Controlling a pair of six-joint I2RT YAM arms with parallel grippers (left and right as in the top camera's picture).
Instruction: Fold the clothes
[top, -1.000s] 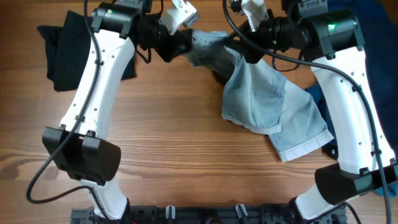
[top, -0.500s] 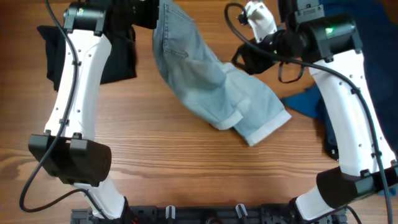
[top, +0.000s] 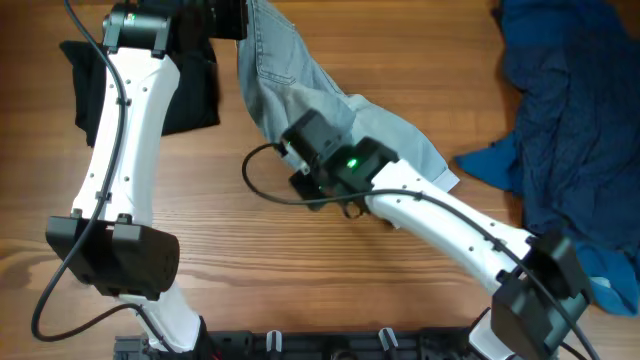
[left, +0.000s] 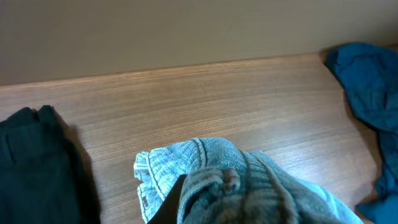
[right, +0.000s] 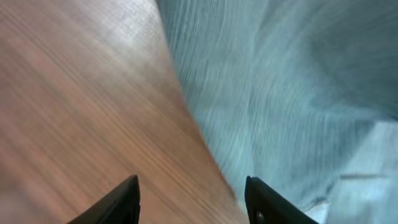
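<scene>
The pale blue jeans (top: 300, 90) lie spread from the far edge toward the table's middle. My left gripper (top: 238, 16) is shut on their bunched waistband (left: 230, 186) at the far edge. Only one dark finger shows in the left wrist view beside the denim. My right gripper (top: 296, 148) is open and empty, low over the left edge of the jeans near the table's middle. In the blurred right wrist view its fingers (right: 193, 199) straddle the line where denim (right: 280, 93) meets bare wood.
A black garment (top: 90, 80) lies at the far left, also in the left wrist view (left: 31, 168). A dark blue garment (top: 570, 120) is heaped along the right side, also in the left wrist view (left: 367, 81). Bare wood (top: 200, 230) fills the front.
My right gripper has let go of the jeans and swung left and forward to the table's middle. The jeans have dropped flatter. My left gripper keeps its hold at the far edge.
</scene>
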